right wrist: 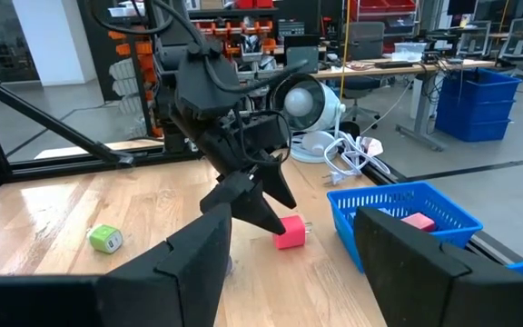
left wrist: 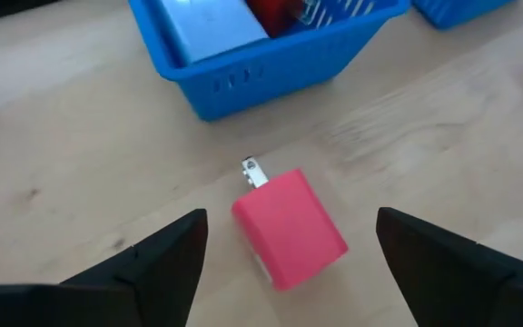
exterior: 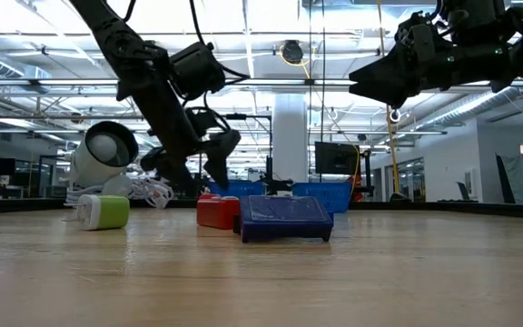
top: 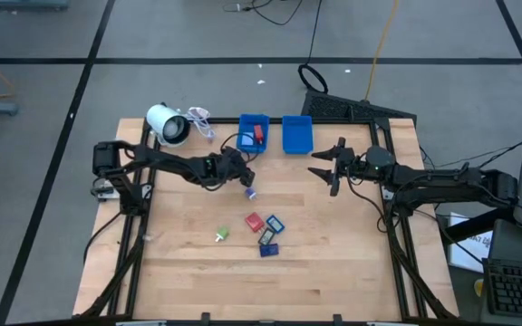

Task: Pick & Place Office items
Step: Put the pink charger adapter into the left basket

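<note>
The left gripper [left wrist: 289, 263] hangs low over the wooden table [top: 333, 254], fingers spread wide with nothing held — a pink plug-in charger [left wrist: 289, 227] lies loose between them, near the left blue bin [top: 253, 132]. The right gripper [top: 326, 167] hovers near the right blue bin [top: 296, 134], fingers parted and empty. Several more small items — including a green charger [top: 222, 234] — lie mid-table.

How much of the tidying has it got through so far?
Partly done: the left blue bin already holds a pale blue piece and a red one. In hand: the left gripper, fingers open, hovers over a pink charger block lying on the table just short of that bin. Left: the green piece and the red and blue pieces mid-table. The right gripper waits near the other blue bin.
</note>
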